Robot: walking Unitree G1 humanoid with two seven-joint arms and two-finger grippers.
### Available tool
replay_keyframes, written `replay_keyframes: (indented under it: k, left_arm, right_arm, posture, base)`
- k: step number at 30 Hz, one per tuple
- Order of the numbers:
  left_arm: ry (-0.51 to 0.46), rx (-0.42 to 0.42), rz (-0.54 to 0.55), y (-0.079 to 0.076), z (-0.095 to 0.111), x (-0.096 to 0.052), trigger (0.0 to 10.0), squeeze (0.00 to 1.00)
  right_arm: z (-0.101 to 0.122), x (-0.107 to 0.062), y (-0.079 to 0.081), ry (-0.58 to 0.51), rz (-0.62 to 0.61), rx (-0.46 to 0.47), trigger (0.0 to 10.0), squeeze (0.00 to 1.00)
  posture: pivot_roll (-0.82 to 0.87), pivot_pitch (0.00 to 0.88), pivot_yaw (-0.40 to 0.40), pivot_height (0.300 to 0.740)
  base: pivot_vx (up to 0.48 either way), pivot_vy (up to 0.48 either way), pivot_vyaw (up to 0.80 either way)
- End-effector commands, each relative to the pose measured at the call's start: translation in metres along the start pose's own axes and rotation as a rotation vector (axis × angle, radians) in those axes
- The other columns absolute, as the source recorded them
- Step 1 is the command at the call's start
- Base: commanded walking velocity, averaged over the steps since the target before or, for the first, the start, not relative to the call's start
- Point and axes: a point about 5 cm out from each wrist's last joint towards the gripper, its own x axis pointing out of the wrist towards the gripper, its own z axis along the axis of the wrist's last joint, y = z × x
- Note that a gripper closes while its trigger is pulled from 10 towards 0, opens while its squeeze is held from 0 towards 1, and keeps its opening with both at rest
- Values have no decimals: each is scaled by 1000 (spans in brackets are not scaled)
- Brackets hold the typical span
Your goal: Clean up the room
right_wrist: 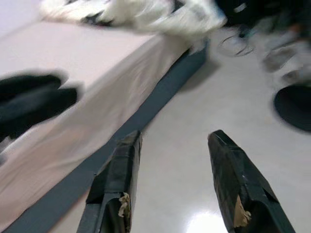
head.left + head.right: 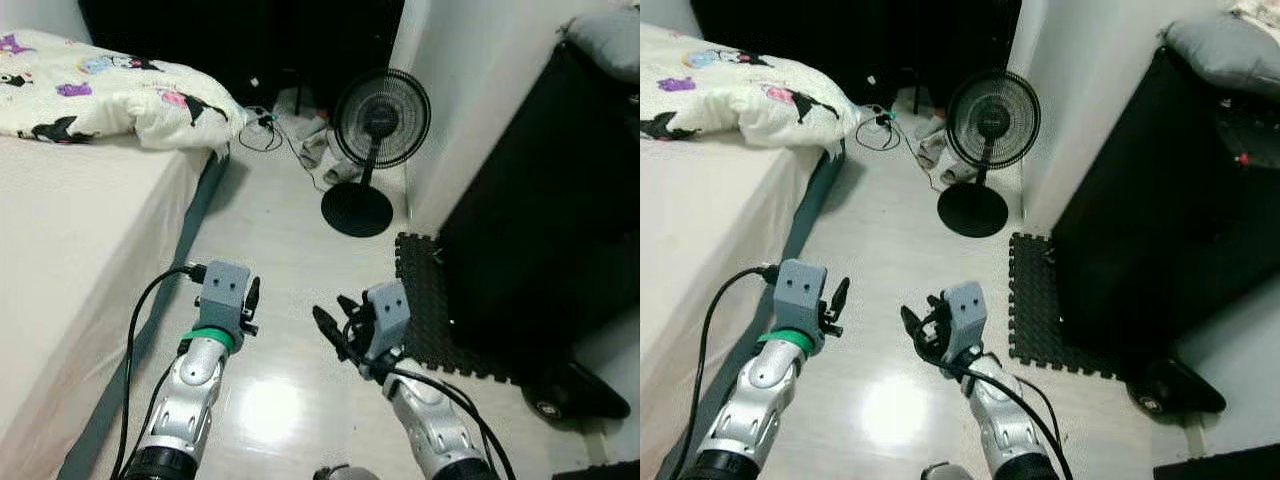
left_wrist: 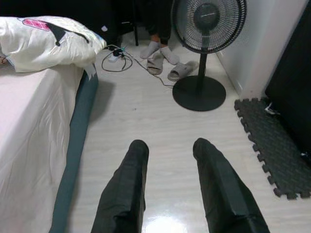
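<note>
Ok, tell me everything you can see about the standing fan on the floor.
The fan is black, with a round wire-cage head on a thin pole rising from a flat round base. It stands upright on the pale floor, close beside the white wall corner, its head facing roughly toward the robot. The blades look still. Grey slippers lie just behind the base and a foam mat lies nearby. Nothing is seen touching it but the floor.
</note>
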Motion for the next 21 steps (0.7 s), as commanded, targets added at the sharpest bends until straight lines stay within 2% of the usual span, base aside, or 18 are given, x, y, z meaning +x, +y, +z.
replay_keyframes:
  k: [1,6,12,21]
  left_arm:
    - [13,1,1,1,-3,-1,10000,0]
    - [16,7,-21,-3,-6,-3,10000,0]
    - [15,18,-48,-5,-4,2,10000,0]
    - [-5,22,-43,-4,3,7,10000,0]
  right_arm:
    - [-5,-4,-9,16,-49,21,10000,0]
    - [-3,-7,-23,26,-84,-27,10000,0]
    - [0,-10,-33,12,-132,-40,10000,0]
    - [7,-7,-40,-13,-142,-52,10000,0]
  posture:
    - [-10,51,-15,740]
    - [-46,37,0,740]
    - [-60,27,13,740]
    - [-47,26,10,740]
  base:
    - [458,0,-800]
    - [455,0,-800]
    - [453,0,-690]
    - [446,0,0]
